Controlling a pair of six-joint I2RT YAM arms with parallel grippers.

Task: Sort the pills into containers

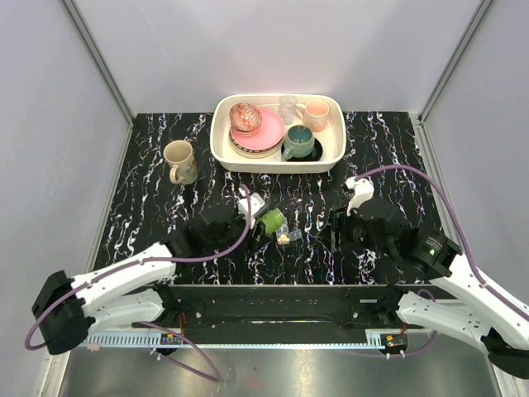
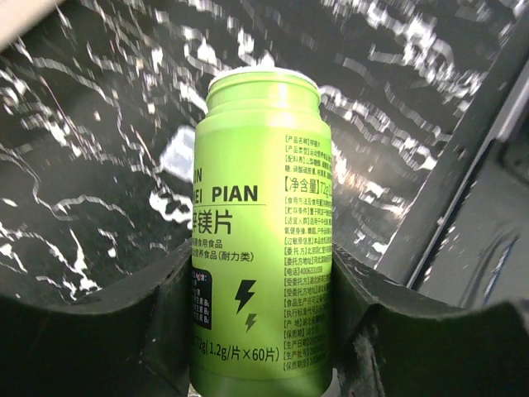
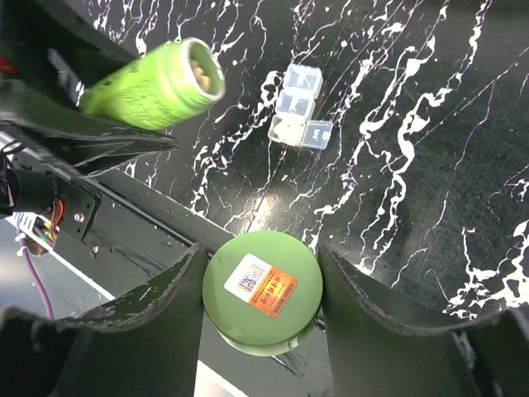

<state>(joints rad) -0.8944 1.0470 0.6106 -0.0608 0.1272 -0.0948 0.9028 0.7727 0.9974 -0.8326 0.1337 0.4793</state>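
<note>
From above, we see the left gripper (image 1: 258, 221) pinching a green bottle (image 1: 272, 220), which is tipped over just beside the containers (image 1: 291, 235). The containers are a small clear strip lying on the table (image 1: 388, 161) between the two arms. A yellowish cluster of pills (image 1: 283, 239) shows at the strip's near end. The right gripper (image 1: 337, 230) hangs near on the right. A tray (image 1: 273, 165) of dishes and a mug (image 1: 179, 161) stand well apart at the back.

In the left wrist view, the jaws press on the bottle's sides low down. Its mouth is uncapped.

In the right wrist view, the right jaws clamp the round green cap (image 3: 262, 291). The bottle's open mouth shows pale tablets inside and points toward the strip without reaching it. One small flap on the strip stands open.

We judge the pour to be the risk. The compartments are tiny next to the bottle's mouth, so tilting too steeply or too fast could send tablets past the strip and across the table. The strip looks light, and a nudge from the bottle could shift it or shake out what it holds.
</note>
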